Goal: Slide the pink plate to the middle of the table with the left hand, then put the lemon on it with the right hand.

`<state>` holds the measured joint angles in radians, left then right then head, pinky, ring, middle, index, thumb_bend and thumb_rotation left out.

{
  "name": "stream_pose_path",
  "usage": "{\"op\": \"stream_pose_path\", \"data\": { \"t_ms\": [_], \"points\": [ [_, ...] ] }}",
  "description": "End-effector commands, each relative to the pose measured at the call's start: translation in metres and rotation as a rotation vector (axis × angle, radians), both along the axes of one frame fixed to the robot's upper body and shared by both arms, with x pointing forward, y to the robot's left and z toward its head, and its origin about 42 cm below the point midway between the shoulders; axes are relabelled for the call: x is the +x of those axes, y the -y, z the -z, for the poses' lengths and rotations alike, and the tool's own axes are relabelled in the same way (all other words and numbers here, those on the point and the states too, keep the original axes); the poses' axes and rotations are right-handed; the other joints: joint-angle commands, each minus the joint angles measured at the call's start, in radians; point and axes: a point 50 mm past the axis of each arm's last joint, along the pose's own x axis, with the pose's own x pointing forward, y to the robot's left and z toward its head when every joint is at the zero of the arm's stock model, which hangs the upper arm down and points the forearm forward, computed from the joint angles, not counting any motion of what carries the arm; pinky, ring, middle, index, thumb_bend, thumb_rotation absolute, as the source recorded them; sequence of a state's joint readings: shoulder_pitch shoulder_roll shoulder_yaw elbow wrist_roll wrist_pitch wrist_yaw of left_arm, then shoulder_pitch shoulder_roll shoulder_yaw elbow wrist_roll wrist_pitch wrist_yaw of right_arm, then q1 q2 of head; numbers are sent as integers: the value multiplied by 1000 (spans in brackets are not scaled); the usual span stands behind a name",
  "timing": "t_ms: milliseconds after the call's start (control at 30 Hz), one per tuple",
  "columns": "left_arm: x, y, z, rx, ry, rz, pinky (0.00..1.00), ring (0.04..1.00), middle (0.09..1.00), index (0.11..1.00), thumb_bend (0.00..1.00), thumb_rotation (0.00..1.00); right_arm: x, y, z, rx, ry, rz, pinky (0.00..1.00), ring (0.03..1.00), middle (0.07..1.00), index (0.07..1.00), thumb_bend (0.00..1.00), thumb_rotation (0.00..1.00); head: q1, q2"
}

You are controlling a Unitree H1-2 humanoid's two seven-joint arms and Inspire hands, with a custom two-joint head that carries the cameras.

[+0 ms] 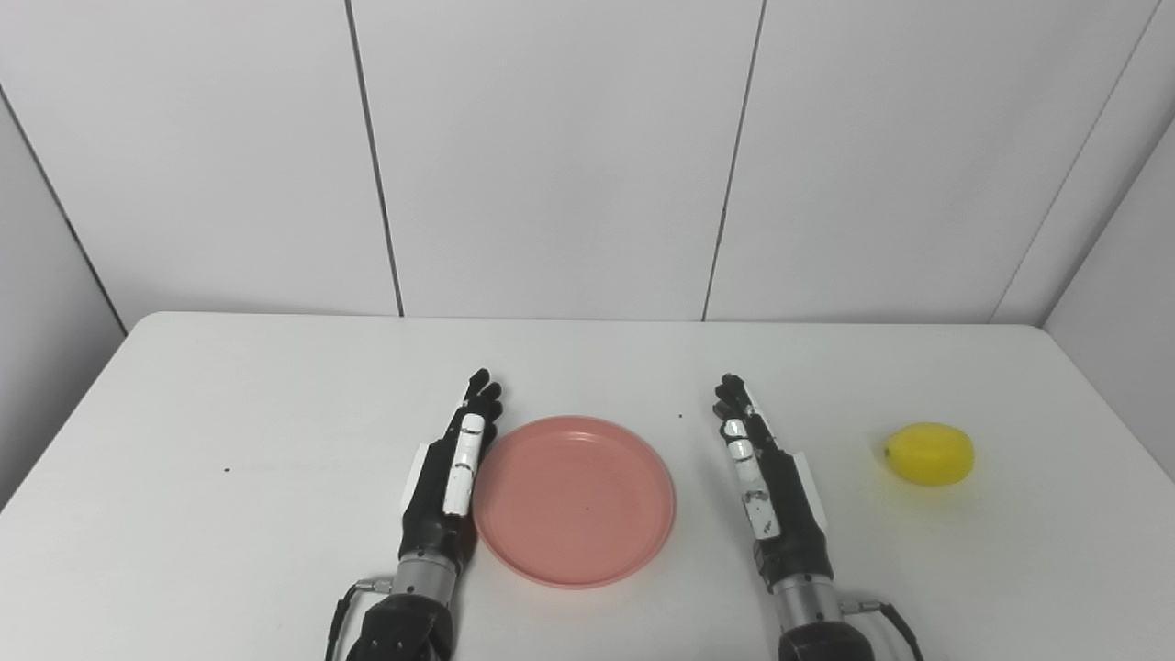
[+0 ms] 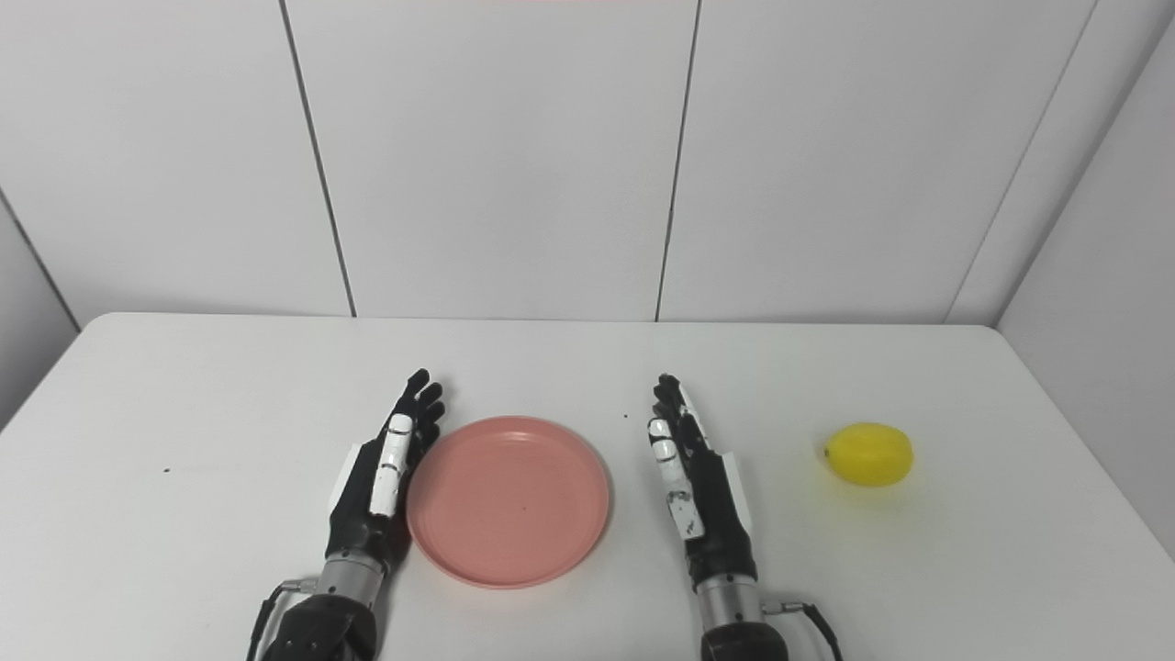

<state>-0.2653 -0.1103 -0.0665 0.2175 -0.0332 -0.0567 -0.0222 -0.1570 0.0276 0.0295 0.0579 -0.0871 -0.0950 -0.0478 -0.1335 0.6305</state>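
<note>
White panelled walls stood behind white table (image 1: 229, 386). Pink plate (image 1: 575, 500) lay near table's middle, round, shallow, raised rim, nothing on it. Left hand (image 1: 452, 473) stood edge-on against plate's left rim, fingers straight, released; actual contact probable, not certain. Right hand (image 1: 766, 482) released too, just right of plate, apart from it. Lemon (image 2: 868, 453) lay well right, glossy yellow. Both views showed same things.
</note>
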Motion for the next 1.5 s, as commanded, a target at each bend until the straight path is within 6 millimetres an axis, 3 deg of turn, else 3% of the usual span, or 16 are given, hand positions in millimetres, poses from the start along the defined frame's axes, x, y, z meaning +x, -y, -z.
{"op": "stream_pose_path", "data": {
  "t_ms": [0,500,800,1233,1400,1467],
  "points": [
    [-3,12,6,-7,-10,7,1000,973,968,966,555,1000,6,1,-17,18,40,-16,965,940,945,938,715,1000,10,2],
    [-4,18,8,-9,-13,19,1000,973,968,967,564,1000,4,2,-21,22,40,-20,951,931,942,931,693,1000,12,3],
    [-5,18,6,-12,-8,27,1000,972,969,967,567,1000,3,7,-27,24,44,-2,1000,952,943,933,701,1000,4,2],
    [-4,12,4,-13,-6,20,998,965,962,959,563,1000,2,35,-62,-172,214,178,916,903,898,901,671,1000,-42,-11],
    [-3,5,4,3,-2,25,1000,977,975,973,563,1000,1,49,-78,-271,240,277,817,903,905,914,623,855,-69,-18],
    [-3,3,5,4,2,26,1000,975,971,971,572,1000,1,53,-81,-303,245,305,831,899,901,908,620,686,-79,-21]
  ]
}}
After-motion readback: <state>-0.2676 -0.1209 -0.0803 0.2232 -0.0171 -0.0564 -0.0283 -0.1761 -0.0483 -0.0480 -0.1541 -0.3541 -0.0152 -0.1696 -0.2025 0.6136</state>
